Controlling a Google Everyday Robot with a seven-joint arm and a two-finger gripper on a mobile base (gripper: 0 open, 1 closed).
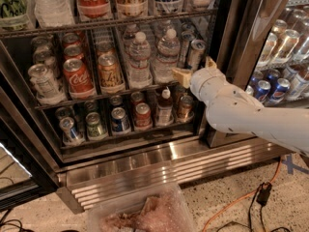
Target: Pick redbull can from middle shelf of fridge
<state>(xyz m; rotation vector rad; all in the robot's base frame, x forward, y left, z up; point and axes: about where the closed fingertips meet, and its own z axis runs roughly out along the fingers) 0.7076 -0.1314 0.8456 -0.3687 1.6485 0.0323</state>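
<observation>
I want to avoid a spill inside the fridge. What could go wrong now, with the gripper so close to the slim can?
1. The gripper is at the right end of the middle shelf, at the foot of the redbull can. A crooked pull might tip the can.
2. A water bottle stands close beside the can and could be knocked over.

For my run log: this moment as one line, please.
phase: reach | gripper: open, at redbull can | middle shelf: can standing, ungrasped
</observation>
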